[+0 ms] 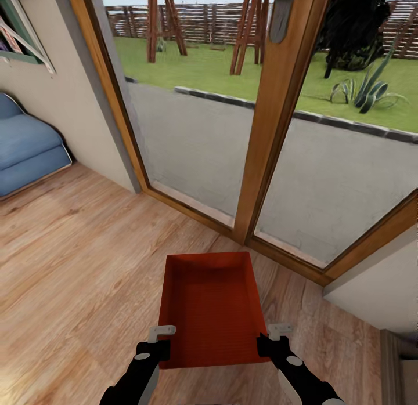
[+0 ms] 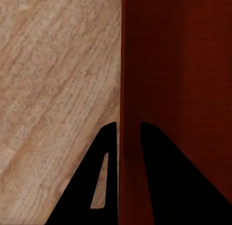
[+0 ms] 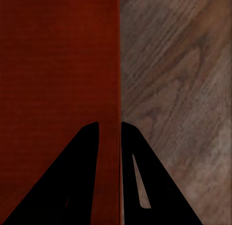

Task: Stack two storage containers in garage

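One rust-red open-top storage container sits low in front of me over the living room's wood-plank flooring. My left gripper is shut on its left wall near the close end, and my right gripper is shut on its right wall opposite. In the left wrist view the gripper straddles the thin red wall of the container. The right wrist view shows the same: the gripper clamps the container's edge. Whether the bin rests on the planks or hangs above them, I cannot tell. The garage is out of view.
Wood-framed glass doors stand close ahead, with a thick wooden post just beyond the container. A blue cushion seat lies at the far left against the wall. A white wall corner juts in at the right.
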`<state>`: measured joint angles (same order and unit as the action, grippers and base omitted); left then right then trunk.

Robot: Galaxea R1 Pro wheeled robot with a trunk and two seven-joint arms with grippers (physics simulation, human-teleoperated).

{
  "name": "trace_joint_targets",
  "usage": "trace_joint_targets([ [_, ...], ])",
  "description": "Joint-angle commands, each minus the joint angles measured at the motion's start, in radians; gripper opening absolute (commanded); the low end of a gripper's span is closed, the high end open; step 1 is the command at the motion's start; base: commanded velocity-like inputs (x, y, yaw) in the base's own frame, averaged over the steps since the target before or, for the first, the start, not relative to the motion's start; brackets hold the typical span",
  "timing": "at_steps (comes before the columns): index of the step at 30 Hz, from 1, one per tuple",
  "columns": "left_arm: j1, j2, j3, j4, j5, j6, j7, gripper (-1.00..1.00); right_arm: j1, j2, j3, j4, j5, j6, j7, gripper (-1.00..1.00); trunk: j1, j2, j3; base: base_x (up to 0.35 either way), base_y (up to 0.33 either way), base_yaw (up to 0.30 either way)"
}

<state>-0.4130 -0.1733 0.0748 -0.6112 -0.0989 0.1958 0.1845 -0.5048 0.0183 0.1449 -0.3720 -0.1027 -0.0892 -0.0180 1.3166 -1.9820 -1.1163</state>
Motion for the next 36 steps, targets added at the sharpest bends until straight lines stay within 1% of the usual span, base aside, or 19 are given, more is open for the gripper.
trace_joint_targets([
  [1,0.000,-0.001,-0.003,-0.001,-0.012,0.007,0.003,-1.00,-0.001,-0.008,0.005,0.001,-0.011,-0.004,-0.002,-1.00,-0.004,0.007,0.003,0.000,0.000,0.000],
  [19,0.000,-0.001,-0.003,-0.001,-0.012,0.007,0.003,-1.00,-0.001,-0.008,0.005,0.001,-0.011,-0.004,-0.002,-1.00,-0.073,0.133,0.060,0.000,0.000,0.000],
  [36,0.000,-0.001,-0.003,-0.001,-0.012,0.008,0.003,-1.00,-0.001,-0.008,0.005,0.001,-0.011,-0.004,-0.002,-1.00,-0.138,0.252,0.138,0.000,0.000,0.000],
])
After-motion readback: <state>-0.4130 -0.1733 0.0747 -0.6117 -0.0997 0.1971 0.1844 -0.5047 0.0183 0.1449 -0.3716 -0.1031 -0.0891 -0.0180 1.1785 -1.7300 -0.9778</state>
